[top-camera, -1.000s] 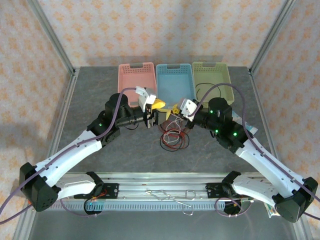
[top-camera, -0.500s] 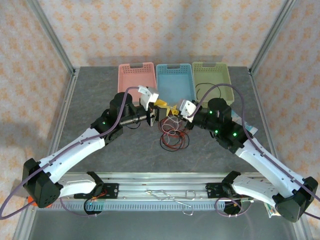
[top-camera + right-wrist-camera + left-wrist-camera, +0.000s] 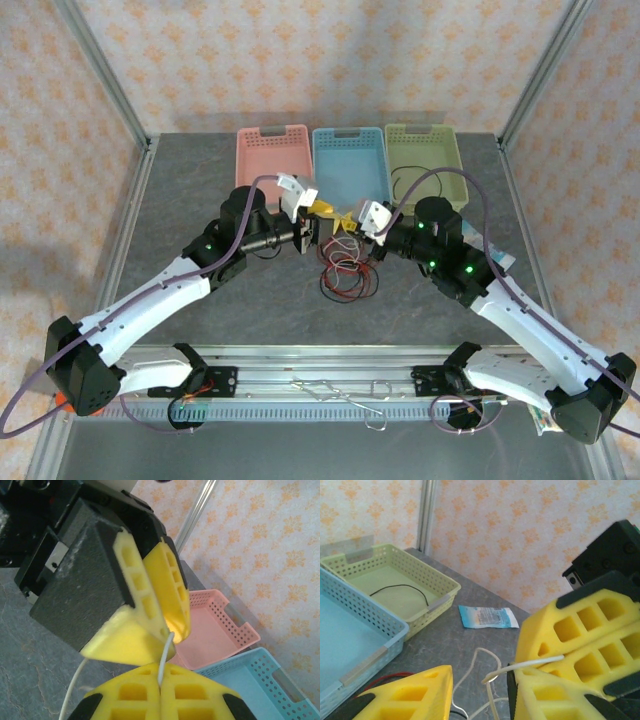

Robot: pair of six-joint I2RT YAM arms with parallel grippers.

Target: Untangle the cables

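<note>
The right tool [image 3: 160, 680] is clamped shut on a white cable [image 3: 166, 655]. It holds this one strand up, clear of the red, black and white tangle [image 3: 346, 272] on the desk [image 3: 190, 190] just below, in front of the blue basket [image 3: 348, 133]. The left tool [image 3: 482, 682] faces it closely, jaws apart, with a bend of the strand in the gap but not pinched. This hold probably keeps the strand raised and reachable so the left tool can take it and draw it out. One black cable [image 3: 402, 591] lies in the green basket [image 3: 445, 587], apart from the rest.
</note>
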